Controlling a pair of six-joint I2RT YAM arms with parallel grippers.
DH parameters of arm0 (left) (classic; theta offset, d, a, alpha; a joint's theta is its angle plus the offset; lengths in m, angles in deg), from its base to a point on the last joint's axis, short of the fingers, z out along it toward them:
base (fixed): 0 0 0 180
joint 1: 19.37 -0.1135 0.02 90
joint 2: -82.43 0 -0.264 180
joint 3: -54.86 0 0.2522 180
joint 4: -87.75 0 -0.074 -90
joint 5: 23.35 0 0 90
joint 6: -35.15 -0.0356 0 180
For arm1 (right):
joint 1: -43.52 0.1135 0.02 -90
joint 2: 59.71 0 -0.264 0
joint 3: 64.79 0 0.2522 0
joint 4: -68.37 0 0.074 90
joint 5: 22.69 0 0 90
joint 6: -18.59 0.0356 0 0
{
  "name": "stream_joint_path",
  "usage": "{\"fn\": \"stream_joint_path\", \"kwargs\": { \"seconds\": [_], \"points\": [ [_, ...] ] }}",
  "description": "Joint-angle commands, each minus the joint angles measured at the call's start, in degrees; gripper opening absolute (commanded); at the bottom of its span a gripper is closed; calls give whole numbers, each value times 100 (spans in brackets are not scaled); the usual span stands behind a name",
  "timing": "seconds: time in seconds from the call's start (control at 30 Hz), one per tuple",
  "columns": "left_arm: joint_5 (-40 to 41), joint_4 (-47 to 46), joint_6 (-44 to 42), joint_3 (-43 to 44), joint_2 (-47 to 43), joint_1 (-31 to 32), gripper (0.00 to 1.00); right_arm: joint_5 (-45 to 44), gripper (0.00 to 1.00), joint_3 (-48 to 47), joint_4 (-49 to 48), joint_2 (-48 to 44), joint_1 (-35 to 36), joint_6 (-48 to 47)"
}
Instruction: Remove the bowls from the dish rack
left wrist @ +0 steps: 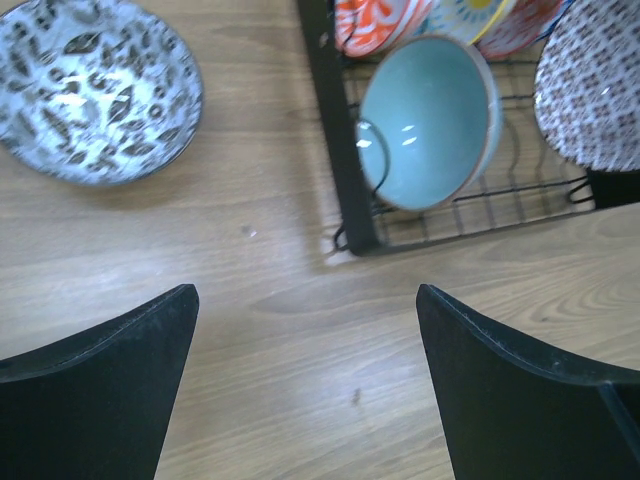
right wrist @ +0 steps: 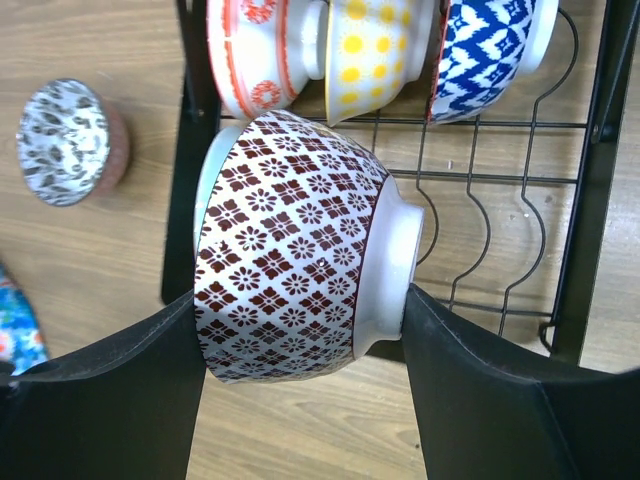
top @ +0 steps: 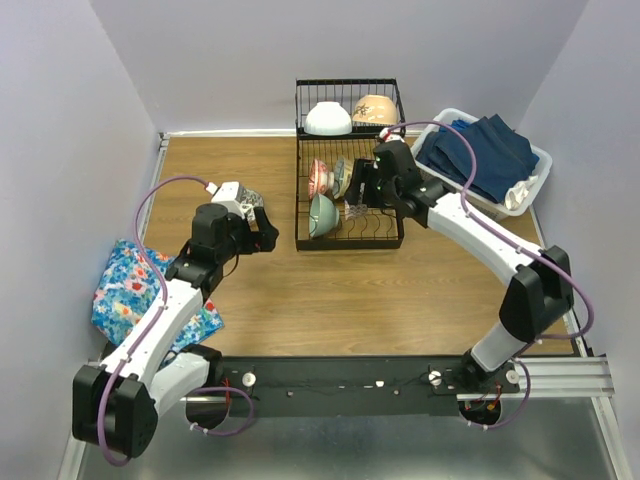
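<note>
The black wire dish rack (top: 350, 243) stands at the back middle. Its raised basket holds a white bowl (top: 328, 119) and a beige bowl (top: 375, 109). In the lower tray stand a red/orange bowl (right wrist: 255, 55), a yellow-dotted bowl (right wrist: 375, 55), a blue-zigzag bowl (right wrist: 490, 50) and a mint-green bowl (left wrist: 425, 125). My right gripper (right wrist: 302, 292) is shut on a white bowl with a dark-red diamond pattern (right wrist: 300, 230), held on its side over the tray's front. My left gripper (left wrist: 305, 380) is open and empty over the table, left of the rack's front corner.
A grey leaf-patterned bowl (left wrist: 95, 90) sits on the table left of the rack. A white plastic basket of blue cloths (top: 485, 160) stands at the back right. A floral cloth (top: 130, 290) lies at the left edge. Walls close in the table.
</note>
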Motion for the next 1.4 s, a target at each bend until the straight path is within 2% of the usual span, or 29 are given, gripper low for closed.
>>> {"fn": "stream_joint_path", "kwargs": {
  "seconds": [0.0,0.2,0.37,0.7,1.0,1.2,1.37],
  "points": [
    [-734,-646,581,390,354,38,99,236,24,322,-635,-607,37,219],
    [-1122,-1191,1204,610,785,152,99,737,24,823,-1285,-1117,37,316],
    [-1456,-1796,1776,724,1155,327,99,1491,24,1359,-1848,-1513,37,438],
    [-1334,-2457,2260,794,1805,759,97,2425,24,2159,-3201,-1909,46,939],
    [-1421,-2765,2691,663,2139,952,84,2829,24,2546,-3949,-1970,37,1300],
    [-1430,-2844,2840,601,2166,996,57,2864,24,2643,-4020,-1962,37,1309],
    [-1229,-2748,2823,505,2035,996,18,2794,26,2766,-4090,-2014,37,1318]
  ]
}}
